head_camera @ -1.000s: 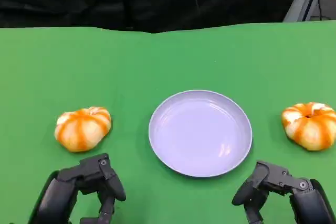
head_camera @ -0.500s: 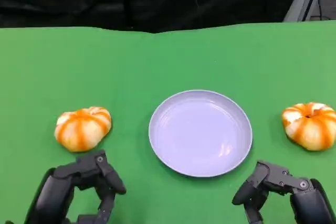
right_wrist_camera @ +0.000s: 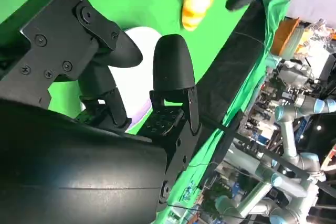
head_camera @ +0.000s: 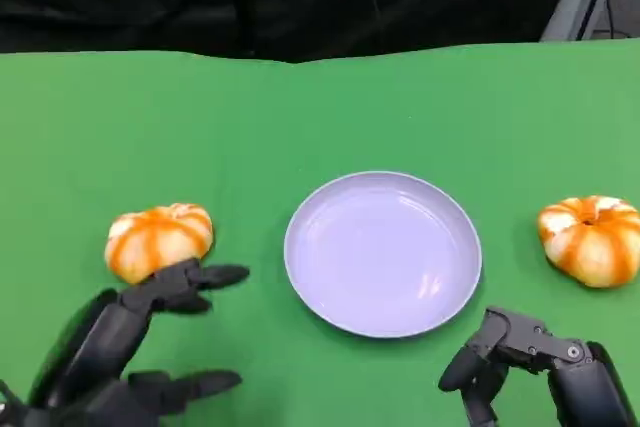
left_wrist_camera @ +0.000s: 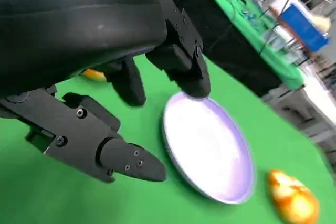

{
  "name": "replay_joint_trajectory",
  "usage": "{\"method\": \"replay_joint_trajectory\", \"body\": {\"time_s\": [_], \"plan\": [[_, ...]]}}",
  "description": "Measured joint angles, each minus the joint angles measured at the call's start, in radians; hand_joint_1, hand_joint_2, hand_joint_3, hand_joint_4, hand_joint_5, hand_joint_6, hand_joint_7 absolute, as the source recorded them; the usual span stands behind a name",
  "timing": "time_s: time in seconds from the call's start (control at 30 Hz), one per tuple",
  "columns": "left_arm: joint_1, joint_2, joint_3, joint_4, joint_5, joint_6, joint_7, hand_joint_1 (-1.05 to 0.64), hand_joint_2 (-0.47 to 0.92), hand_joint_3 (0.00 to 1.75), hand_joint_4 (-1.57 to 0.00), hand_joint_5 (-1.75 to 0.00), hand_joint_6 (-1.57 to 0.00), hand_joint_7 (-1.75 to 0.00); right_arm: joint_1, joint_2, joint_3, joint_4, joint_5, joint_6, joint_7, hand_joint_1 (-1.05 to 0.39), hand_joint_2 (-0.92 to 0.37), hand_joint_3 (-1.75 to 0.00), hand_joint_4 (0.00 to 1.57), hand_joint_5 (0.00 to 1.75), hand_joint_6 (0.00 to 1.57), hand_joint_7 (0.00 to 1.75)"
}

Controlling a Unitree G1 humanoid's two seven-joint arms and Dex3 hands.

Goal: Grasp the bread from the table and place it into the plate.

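Round lavender plate at centre of the green cloth-covered worktop. One orange-and-white striped bread roll to its left, a second orange-and-white striped bread roll well right. Left hand just in front of the left roll; right hand in front of plate's right edge.

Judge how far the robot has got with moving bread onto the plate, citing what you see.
Nothing is delivered yet: the round lilac plate holds no bread. In hand: the left hand, fingers spread, reaches beside the orange-striped bun on the left without gripping it. The right hand holds nothing, with the orange-striped bun on the right untouched. Grasping, carrying and placing remain.
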Motion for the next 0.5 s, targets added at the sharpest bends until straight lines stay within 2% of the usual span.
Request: {"method": "replay_joint_trajectory", "body": {"time_s": [0.3, 0.5], "plan": [[-0.155, 0.066, -0.039, 0.011, 0.258, 0.127, 0.052, -0.49, 0.92, 0.01, -0.13, -0.52, -0.31, 0.0, -0.001, 0.002, 0.001, 0.003, 0.001, 0.0, -0.002, -0.02, -0.3, -1.32, 0.85, 1.58, 0.86, 1.28], [-0.307, 0.11, -0.133, 0.153, 0.498, 0.255, 0.085, -0.53, 0.91, 0.0, -0.15, -0.56, -0.33, -0.01, 0.003, 0.003, 0.006, 0.0, 0.006, 0.002, -0.002, -0.02, -0.32, -1.32, 0.84, 1.59, 0.86, 1.28]]}}
